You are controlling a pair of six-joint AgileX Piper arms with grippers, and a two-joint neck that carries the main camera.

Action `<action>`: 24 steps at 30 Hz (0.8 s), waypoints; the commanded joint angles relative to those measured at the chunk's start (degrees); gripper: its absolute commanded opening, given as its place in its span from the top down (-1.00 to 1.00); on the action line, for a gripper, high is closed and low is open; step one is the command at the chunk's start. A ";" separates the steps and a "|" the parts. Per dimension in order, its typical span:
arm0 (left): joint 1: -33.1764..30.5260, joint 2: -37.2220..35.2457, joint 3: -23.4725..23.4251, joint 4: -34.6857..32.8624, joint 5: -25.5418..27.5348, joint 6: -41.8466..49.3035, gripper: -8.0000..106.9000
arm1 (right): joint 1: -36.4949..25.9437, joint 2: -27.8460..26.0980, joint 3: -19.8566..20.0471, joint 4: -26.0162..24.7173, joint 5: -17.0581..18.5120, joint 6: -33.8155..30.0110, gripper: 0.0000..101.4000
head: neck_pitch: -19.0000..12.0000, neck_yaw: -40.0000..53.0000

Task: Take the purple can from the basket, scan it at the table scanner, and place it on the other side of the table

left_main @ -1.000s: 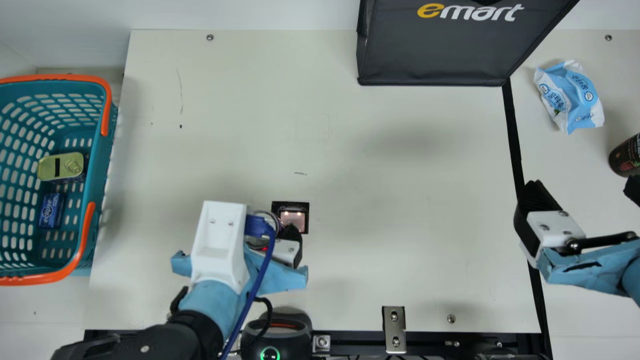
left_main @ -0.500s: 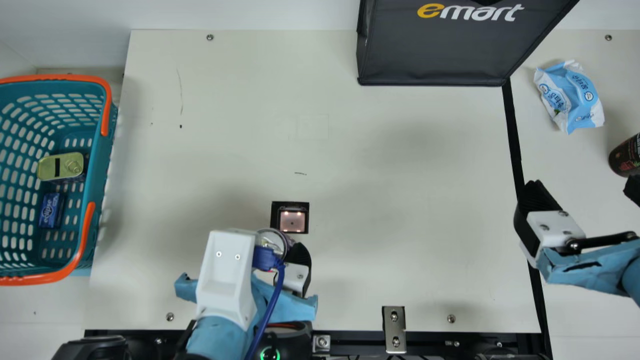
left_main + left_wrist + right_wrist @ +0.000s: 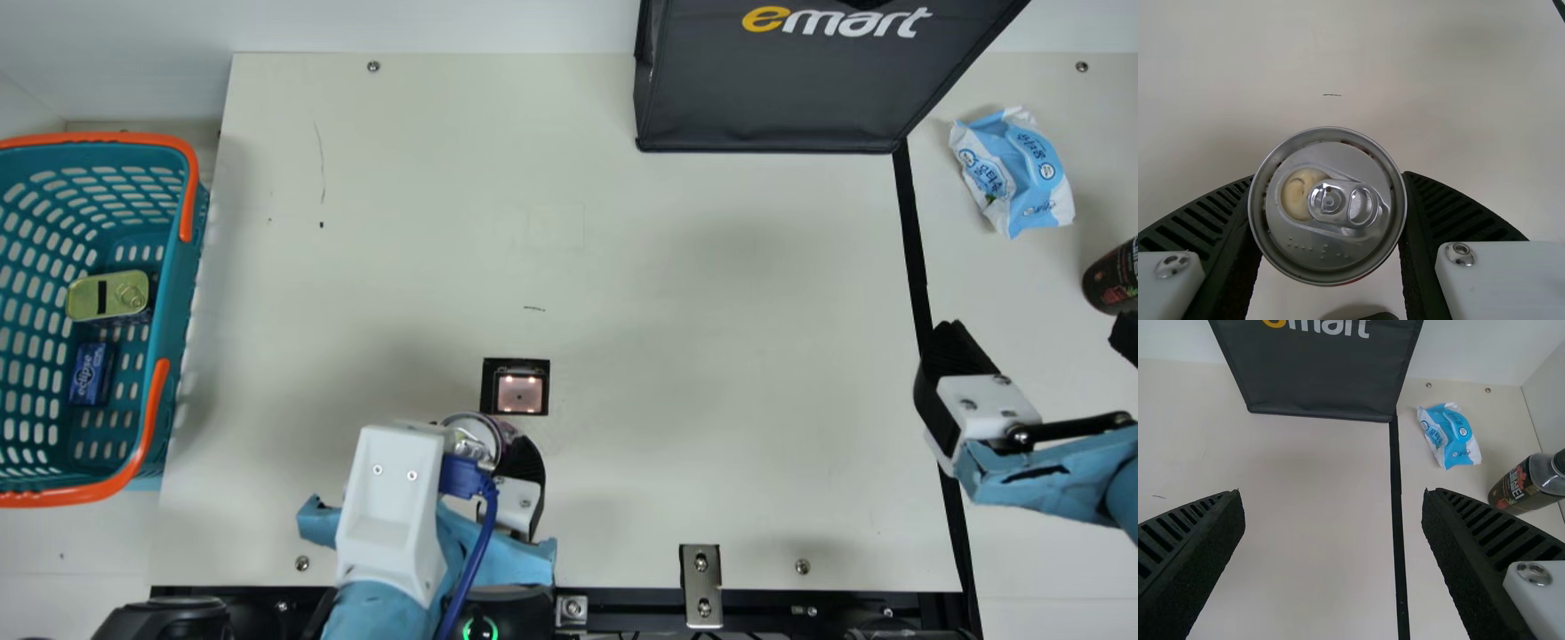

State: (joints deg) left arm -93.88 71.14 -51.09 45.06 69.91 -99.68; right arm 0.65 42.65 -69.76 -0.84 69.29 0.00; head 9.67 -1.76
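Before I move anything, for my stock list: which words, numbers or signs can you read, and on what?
"emart": black bag
"eclipse": blue pack in the basket
Blue-and-white packet: print too small to read.
Dark bottle: label too unclear to read.
Purple can: raised dots on top, too small to read.

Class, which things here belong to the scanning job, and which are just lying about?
Job:
- purple can, in the left gripper
- basket
- scanner

Lying about:
- gold tin and blue pack, in the basket
- dark bag
- blue-and-white packet
- bottle
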 commanded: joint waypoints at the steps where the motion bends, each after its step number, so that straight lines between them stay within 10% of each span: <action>1: -0.17 -0.08 0.44 0.23 -0.01 -0.42 1.00 | 0.00 0.00 0.00 0.00 0.00 0.00 -0.87 | -1.75 0.18; 24: 1.08 -0.23 3.53 2.28 -3.76 1.02 1.00 | 0.00 0.00 0.00 0.00 0.00 0.00 -0.87 | -1.75 0.18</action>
State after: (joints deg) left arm -93.12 71.24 -47.67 47.21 66.94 -100.00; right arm 0.65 42.65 -69.76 -0.84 69.29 0.00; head 9.67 -1.67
